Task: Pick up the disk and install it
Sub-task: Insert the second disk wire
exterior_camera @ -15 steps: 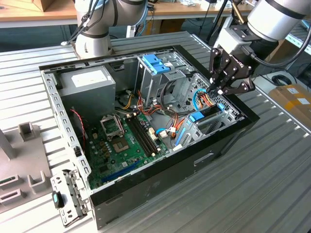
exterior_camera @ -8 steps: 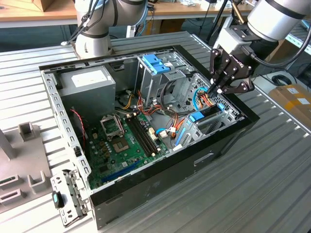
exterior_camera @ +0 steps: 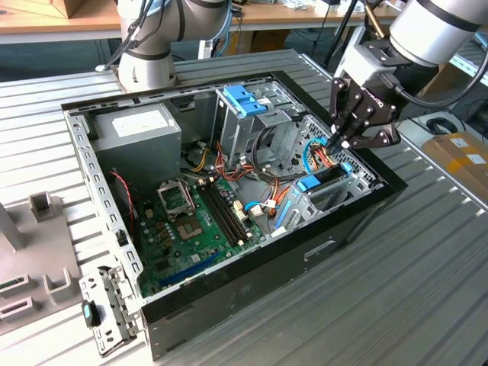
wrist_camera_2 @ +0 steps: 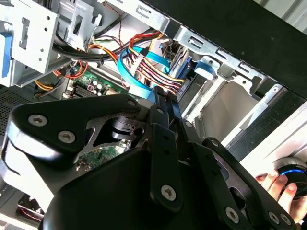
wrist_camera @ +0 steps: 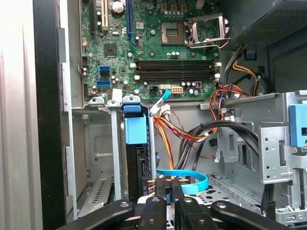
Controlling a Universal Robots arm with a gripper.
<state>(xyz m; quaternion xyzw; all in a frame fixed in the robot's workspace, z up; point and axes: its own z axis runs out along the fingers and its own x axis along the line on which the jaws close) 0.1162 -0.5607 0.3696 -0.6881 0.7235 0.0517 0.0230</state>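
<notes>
Slatted metal table [exterior_camera: 427, 252] carrying an open computer case [exterior_camera: 252, 282] laid on its side, lid off; inside, green motherboard [exterior_camera: 191, 221] across the floor, grey power supply [exterior_camera: 137, 133] in the far corner, upright metal cage [exterior_camera: 244, 126] with a pale blue tab beside the power supply. White arm [exterior_camera: 442, 27] reaching in from the exterior view's right, wrist tipped steeply down over the case's near corner on that side. Disk [exterior_camera: 319, 181] already sitting in the drive bay at that corner, standing on edge between metal rails, blue carrier end [wrist_camera: 135, 129] facing up and outward, long axis running down into the bay. Gripper [exterior_camera: 338, 142] poised just above and beside the disk, not touching it, pointing down nearly along that axis; fingers [wrist_camera: 160, 191] drawn together on cables at their tips. Thin blue cable [wrist_camera: 187, 175] curving right at the tips, on the side away from the disk. In the second wrist view, a person's hand [wrist_camera_2: 276, 184] resting beyond the case's wall, well apart from the work
</notes>
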